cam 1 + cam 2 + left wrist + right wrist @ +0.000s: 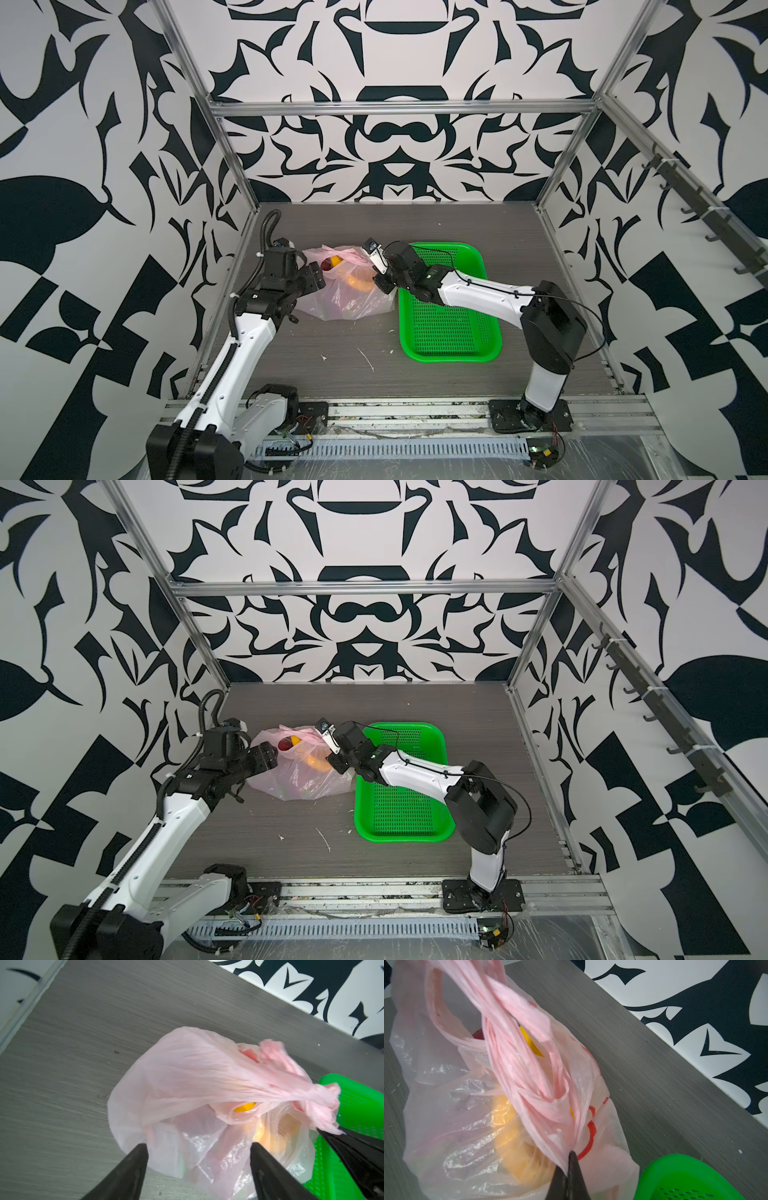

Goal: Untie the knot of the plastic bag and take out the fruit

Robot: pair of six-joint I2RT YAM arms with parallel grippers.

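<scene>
Nearest me, the grey table [415, 374] is carrying a few white scraps [368, 359]. Further in, the green basket [451, 356] is sitting on the right, its left rim just beside the plastic bag [345, 299], which is lying left of centre. I am seeing the left gripper [199, 1147] standing with its jaws wide apart at the bag's left side, holding nothing. The right gripper [571, 1157] is reaching across the basket and clamping tight on a bunched pink handle [529, 1084], holding it taut. The fruit [332, 263] is sitting inside the bag: a yellow piece [244, 1107] is showing at the mouth, an orange-yellow one [508, 1138] through the film. Whether the handles are tied, I cannot tell.
</scene>
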